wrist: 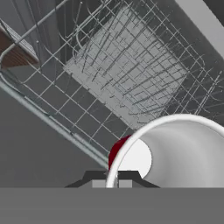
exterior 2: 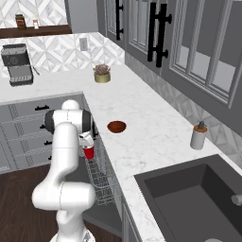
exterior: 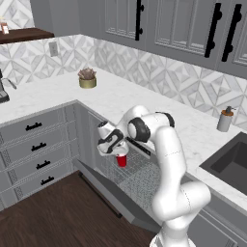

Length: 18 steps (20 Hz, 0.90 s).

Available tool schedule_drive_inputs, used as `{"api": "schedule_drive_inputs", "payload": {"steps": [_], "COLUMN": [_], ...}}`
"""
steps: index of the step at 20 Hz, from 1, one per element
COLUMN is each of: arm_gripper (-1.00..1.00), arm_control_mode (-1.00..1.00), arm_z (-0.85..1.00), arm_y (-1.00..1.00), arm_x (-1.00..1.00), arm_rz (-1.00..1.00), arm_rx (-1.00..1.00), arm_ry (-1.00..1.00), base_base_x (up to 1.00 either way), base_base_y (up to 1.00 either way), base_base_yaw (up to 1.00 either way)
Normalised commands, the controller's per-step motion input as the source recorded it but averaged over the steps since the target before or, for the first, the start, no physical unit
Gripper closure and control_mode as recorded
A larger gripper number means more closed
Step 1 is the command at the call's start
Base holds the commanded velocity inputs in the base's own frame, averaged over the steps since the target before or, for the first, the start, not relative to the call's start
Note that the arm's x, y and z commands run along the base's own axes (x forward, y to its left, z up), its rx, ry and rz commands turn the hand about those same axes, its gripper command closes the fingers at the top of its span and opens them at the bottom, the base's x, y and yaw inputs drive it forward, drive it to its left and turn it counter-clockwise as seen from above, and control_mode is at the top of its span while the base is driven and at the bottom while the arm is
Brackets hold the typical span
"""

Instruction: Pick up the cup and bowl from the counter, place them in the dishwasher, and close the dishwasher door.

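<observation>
My gripper [exterior: 118, 153] is shut on the rim of the red cup [exterior: 122, 160], which hangs just above the grey wire rack [exterior: 140, 176] of the open dishwasher. The dishwasher door [exterior: 111, 190] is folded down toward the floor. From the right, the gripper [exterior 2: 88, 144] and cup [exterior 2: 89, 152] hover over the rack [exterior 2: 101, 182] beside the counter [exterior 2: 142, 137]. The dark reddish-brown bowl [exterior 2: 116, 126] rests on that counter, near its edge above the dishwasher. In the hand view the cup's white inside [wrist: 175, 148] sits at my fingertips [wrist: 113, 181], with the rack [wrist: 127, 74] below.
A gold plant pot [exterior 2: 101, 73] stands at the counter's corner. A grey soap dispenser [exterior 2: 199, 136] stands next to the dark sink [exterior 2: 189, 198]. A coffee machine [exterior 2: 18, 64] is at the far left. Grey drawers [exterior: 34, 144] flank the dishwasher, above the dark wood floor.
</observation>
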Motion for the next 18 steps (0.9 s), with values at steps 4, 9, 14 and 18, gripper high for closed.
{"api": "schedule_drive_inputs", "payload": {"steps": [4, 9, 14, 18], "arm_gripper": [1.00, 1.00, 1.00, 1.00], "arm_control_mode": [-1.00, -1.00, -1.00, -1.00], "arm_z": [-0.52, -0.46, -0.47, -0.57], "arm_y": [-0.07, 0.00, 0.00, 0.09], "arm_x": [0.51, 0.74, 0.77, 0.71], "arm_rz": [0.00, 0.00, 0.00, 0.00], "arm_rx": [0.00, 0.00, 0.00, 0.02], "arm_ry": [-0.05, -0.03, -0.04, -0.02], "base_base_x": [0.00, 0.00, 0.00, 0.00], "base_base_y": [0.00, 0.00, 0.00, 0.00], "base_base_yaw": [0.00, 0.00, 0.00, 0.00]}}
